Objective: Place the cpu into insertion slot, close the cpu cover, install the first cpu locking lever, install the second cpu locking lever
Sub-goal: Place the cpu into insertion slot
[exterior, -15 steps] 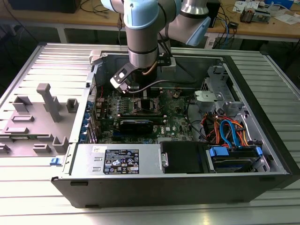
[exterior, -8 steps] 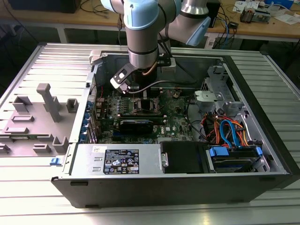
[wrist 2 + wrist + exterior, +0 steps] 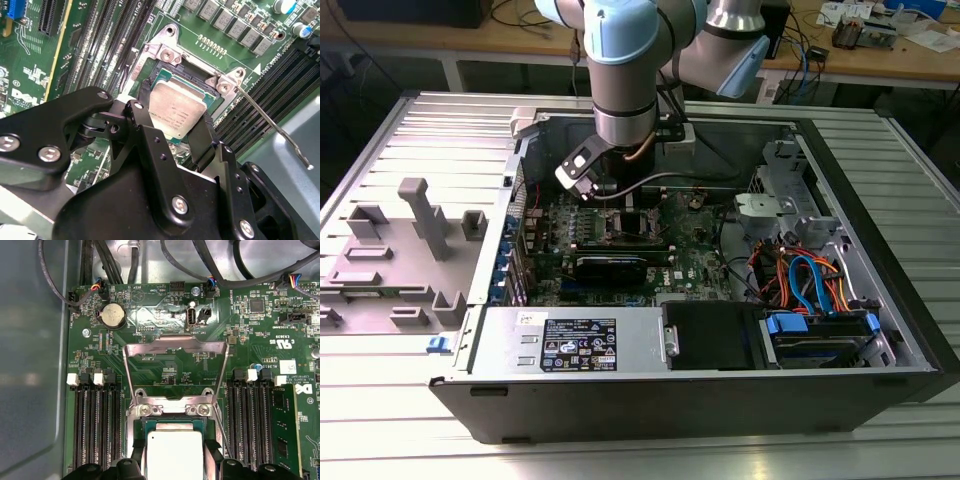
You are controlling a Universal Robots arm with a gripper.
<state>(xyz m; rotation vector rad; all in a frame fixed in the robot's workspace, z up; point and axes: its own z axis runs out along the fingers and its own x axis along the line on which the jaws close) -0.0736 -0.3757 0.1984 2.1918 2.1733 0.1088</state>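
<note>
**The tool grips the cpu at the open insertion slot**

The tool [image 3: 174, 120] is clenched on the cpu [image 3: 180, 107], pinching two opposite edges, probably to keep the chip flat and square to the insertion slot [image 3: 172, 55] near the middle of the motherboard [image 3: 165, 315]. Whether the chip is fully seated I cannot tell. The cpu cover [image 3: 140, 349] stands swung back toward the board's cabled edge, and a locking lever [image 3: 270, 125] juts up beside the slot. Both seem held off to leave the opening free.
</note>
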